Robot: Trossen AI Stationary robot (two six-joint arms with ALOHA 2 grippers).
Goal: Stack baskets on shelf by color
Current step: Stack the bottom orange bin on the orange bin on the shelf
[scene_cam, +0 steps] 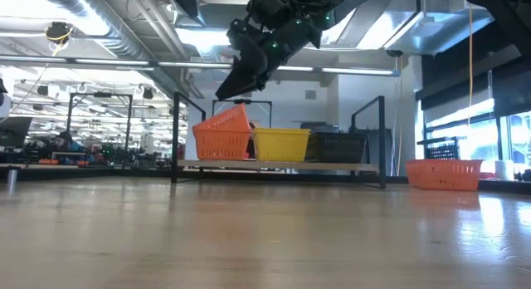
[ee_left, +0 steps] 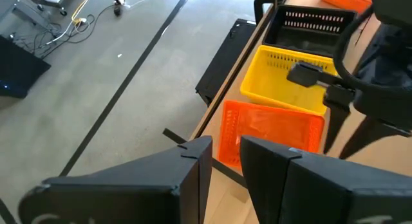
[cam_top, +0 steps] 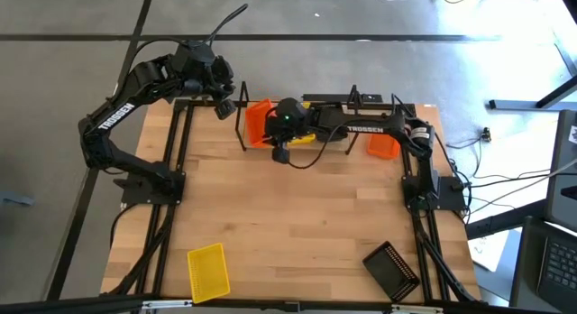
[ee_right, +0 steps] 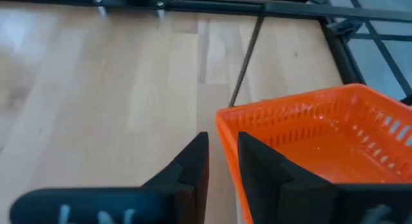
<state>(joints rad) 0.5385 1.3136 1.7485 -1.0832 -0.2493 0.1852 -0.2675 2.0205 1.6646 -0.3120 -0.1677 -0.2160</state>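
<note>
The shelf (scene_cam: 282,164) stands along the table's far edge. On it, from left to right, are orange baskets (scene_cam: 222,133), a yellow basket (scene_cam: 282,144) and a black basket (scene_cam: 340,146). The upper orange basket (cam_top: 256,120) sits tilted in the one below, its right side higher. My right gripper (cam_top: 280,157) hovers just above that stack's near end (ee_right: 322,127), open by a narrow gap (ee_right: 223,153), with the orange rim showing between the fingers. My left gripper (cam_top: 224,106) waits raised beyond the shelf's left end, slightly open (ee_left: 226,153).
A loose orange basket (cam_top: 383,147) sits on the table off the shelf's right end. A yellow basket (cam_top: 208,271) lies near the table's near left corner and a black one (cam_top: 391,269) near the near right corner. The right arm stretches over the shelf.
</note>
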